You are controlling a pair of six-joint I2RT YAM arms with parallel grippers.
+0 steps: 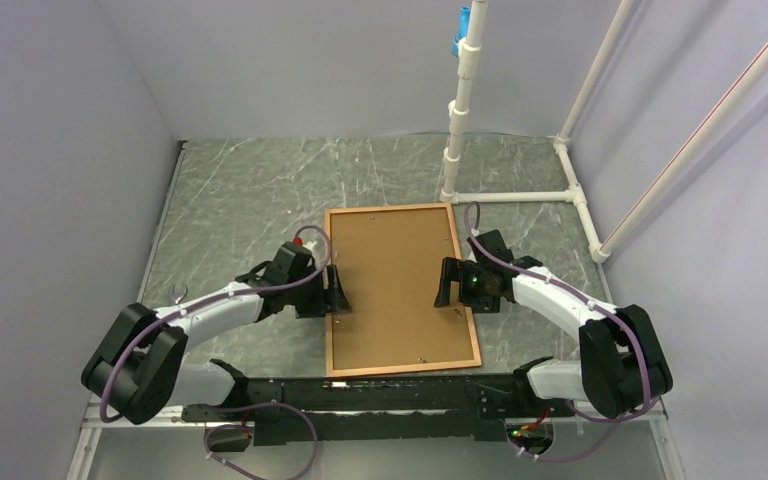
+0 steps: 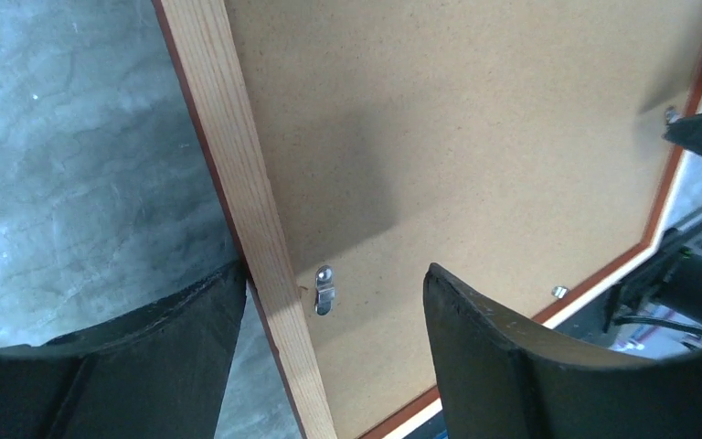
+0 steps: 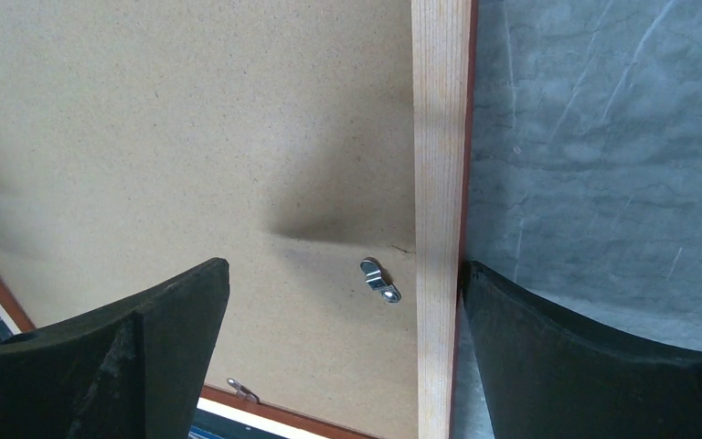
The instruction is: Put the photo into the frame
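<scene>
Top external, frame back-up, backing board inside, left claw and right claw apart astride edges, white pipes behind.

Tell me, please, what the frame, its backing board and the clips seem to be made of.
The frame looks like bare pale wood, straight grain showing. The backing board seems pressed fibreboard: matte, speckled brown. The clip looks like shiny stamped metal.

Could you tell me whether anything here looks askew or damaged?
The frame lies back up, slightly skewed to the table edges; a small dark mark sits by the right-side clip. Nothing else stands out.
</scene>
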